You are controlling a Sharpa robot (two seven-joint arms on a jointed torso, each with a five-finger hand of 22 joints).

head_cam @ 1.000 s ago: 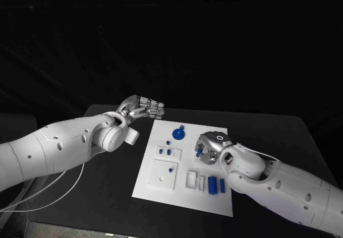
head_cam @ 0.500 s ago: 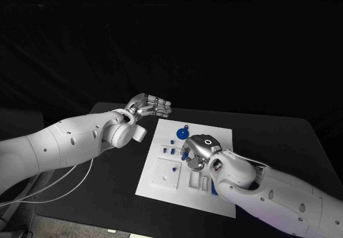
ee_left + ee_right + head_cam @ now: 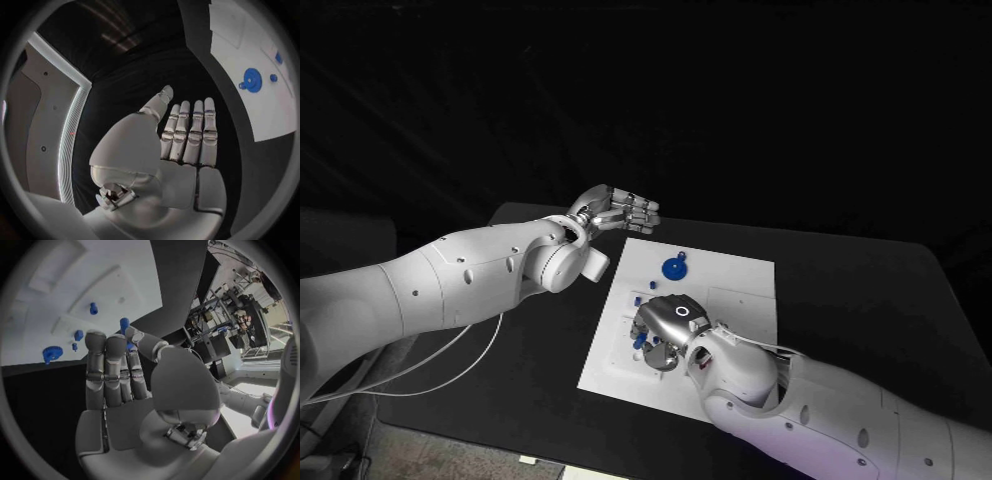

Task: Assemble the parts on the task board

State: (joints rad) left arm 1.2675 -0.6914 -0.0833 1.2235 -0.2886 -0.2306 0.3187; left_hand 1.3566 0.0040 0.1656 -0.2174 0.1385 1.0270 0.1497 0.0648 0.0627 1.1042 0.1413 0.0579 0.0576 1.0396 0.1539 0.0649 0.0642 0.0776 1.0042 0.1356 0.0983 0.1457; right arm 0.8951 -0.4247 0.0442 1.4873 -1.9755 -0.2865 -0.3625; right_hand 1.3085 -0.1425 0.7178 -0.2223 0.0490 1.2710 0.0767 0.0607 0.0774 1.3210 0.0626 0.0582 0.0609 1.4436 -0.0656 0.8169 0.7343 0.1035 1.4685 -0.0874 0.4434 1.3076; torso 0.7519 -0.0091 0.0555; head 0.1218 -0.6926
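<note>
Low over the task board point(image 3: 733, 285), right robot hand point(image 3: 668, 332) hovers, holding a small blue part.

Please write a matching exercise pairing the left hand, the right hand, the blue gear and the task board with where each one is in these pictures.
Things:
1. left hand
2. right hand
3. blue gear
4. task board

Places:
A. lies on the black table, between the two arms
B. above the board's near half, among the small blue parts
C. beyond the board's far left corner, holding nothing
D. on the board's far part

Pairs: 1-C, 2-B, 3-D, 4-A
</note>
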